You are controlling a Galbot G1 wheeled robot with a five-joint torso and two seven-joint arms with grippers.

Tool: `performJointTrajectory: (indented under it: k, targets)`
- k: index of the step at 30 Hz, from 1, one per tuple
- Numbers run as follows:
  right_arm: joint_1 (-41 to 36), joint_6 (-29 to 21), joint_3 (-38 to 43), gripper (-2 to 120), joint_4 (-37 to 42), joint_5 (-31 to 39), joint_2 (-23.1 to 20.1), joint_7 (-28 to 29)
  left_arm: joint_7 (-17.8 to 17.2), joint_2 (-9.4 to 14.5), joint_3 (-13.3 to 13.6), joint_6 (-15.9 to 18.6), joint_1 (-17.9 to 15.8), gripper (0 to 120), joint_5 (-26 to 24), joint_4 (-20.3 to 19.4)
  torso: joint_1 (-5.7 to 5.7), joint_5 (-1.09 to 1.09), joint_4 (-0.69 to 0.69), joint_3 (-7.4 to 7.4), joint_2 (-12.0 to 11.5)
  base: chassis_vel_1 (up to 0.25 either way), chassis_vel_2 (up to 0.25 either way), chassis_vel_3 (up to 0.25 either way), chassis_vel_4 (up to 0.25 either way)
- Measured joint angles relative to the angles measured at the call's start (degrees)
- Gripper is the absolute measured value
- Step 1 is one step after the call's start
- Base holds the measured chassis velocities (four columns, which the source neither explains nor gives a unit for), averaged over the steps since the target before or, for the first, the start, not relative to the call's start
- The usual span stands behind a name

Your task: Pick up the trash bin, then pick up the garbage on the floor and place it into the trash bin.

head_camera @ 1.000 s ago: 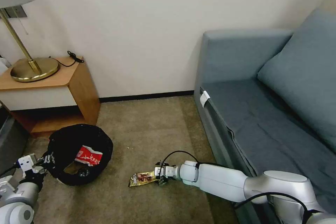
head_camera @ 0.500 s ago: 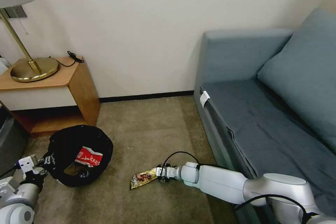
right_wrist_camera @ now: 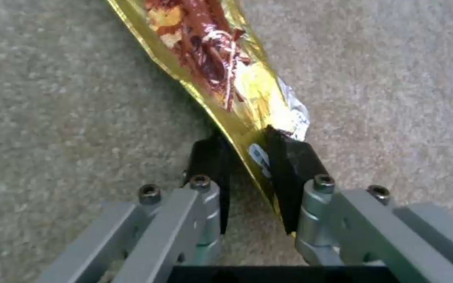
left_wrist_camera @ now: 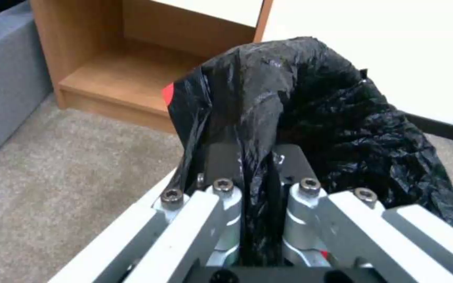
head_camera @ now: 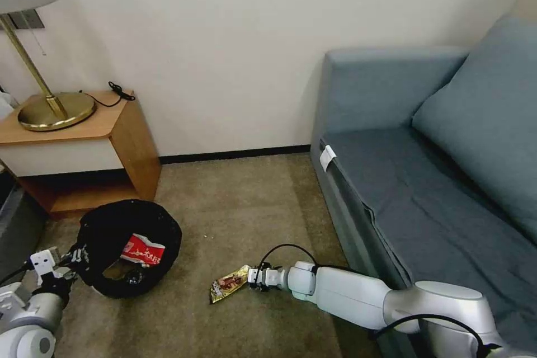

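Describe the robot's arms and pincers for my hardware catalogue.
Both arms have glossy white rounded shells. The right arm carries a looping black cable near its wrist. Each pincer, left pincer and right pincer, has silver-grey linkage bars, hex bolts and black pads.

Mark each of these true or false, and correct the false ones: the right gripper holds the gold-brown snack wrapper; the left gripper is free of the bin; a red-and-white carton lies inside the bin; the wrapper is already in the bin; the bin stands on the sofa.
1. The right gripper has its jaws shut on the gold-brown snack wrapper. True.
2. The left gripper is free of the small round trash bin lined with a crinkly black plastic bag. False: its jaws pinch the bag at the rim.
3. A crushed red-and-white carton lies inside the bin. True.
4. The wrapper is already in the bin. False: it is over the beige carpet, beside the bin.
5. The bin stands on the sofa. False: it is near the wooden side table.
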Motion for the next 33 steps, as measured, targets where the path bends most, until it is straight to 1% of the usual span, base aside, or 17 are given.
performJointTrajectory:
  k: [2,3,4,6,7,14,15,19,24,28,33]
  targets:
    - [-0.4,0.3,0.4,16,-0.8,-0.4,0.3,0.1,0.0,0.0,0.0,0.0,0.0,5,0.1,0.0,0.00,-0.01,0.00,0.00,0.0,0.000,0.000,0.000,0.000]
    - [-0.4,0.4,0.5,11,-0.9,-0.5,0.4,0.1,0.0,0.0,0.0,0.0,0.0,5,0.1,-0.1,0.00,-0.01,-0.01,0.00,0.0,0.000,0.000,0.000,0.000]
    - [-0.4,0.4,0.5,11,-0.9,-0.5,0.4,0.1,0.0,0.0,0.0,0.0,0.0,5,0.1,-0.1,0.00,-0.01,-0.01,0.00,0.0,0.000,0.000,0.000,0.000]
    - [-0.5,0.4,0.7,5,-1.4,-0.7,0.5,0.4,0.0,0.0,0.0,0.0,0.0,5,0.1,-0.1,0.00,0.01,0.01,0.00,0.0,0.000,0.000,0.000,0.000]
    - [-0.6,0.6,0.9,0,-1.7,-0.9,0.6,0.5,0.0,-0.1,0.0,0.0,0.0,5,0.1,-0.2,0.00,-0.03,0.00,0.00,0.0,0.000,0.000,0.000,0.000]
    - [-0.5,0.9,1.2,0,-2.0,-1.0,0.7,1.2,0.0,-0.2,0.2,0.0,0.0,5,0.2,-0.3,0.00,-0.02,0.00,0.01,0.0,0.000,0.000,0.000,0.000]
    - [-0.3,0.8,1.5,0,-2.2,-1.1,0.6,1.5,0.0,-0.3,0.3,0.0,0.0,5,0.2,-0.3,0.00,-0.06,-0.03,0.01,0.0,0.000,0.000,0.000,0.000]
    - [0.4,0.6,2.6,0,-1.9,-1.0,0.4,2.3,0.0,-0.4,0.9,0.1,0.0,5,0.2,-0.3,0.00,-0.06,-0.05,0.02,0.0,0.000,0.000,0.000,0.000]
    - [2.1,0.6,5.1,0,-1.3,-0.8,0.3,2.9,0.0,-0.3,1.3,0.4,-0.3,5,-0.2,-0.6,0.00,-0.04,-0.02,0.02,0.0,0.000,0.000,0.000,0.000]
    - [4.1,0.4,7.7,0,0.2,-0.4,0.0,3.5,-0.1,-0.2,1.8,0.8,-0.6,5,-0.8,-0.8,0.01,-0.03,-0.02,0.02,0.0,0.000,0.000,0.000,0.000]
    - [7.4,-0.4,11.7,0,4.3,0.3,-1.2,4.8,-0.3,-0.1,2.7,1.5,-1.1,5,-2.1,-0.9,0.01,-0.03,-0.02,0.02,0.0,0.000,0.000,0.000,0.000]
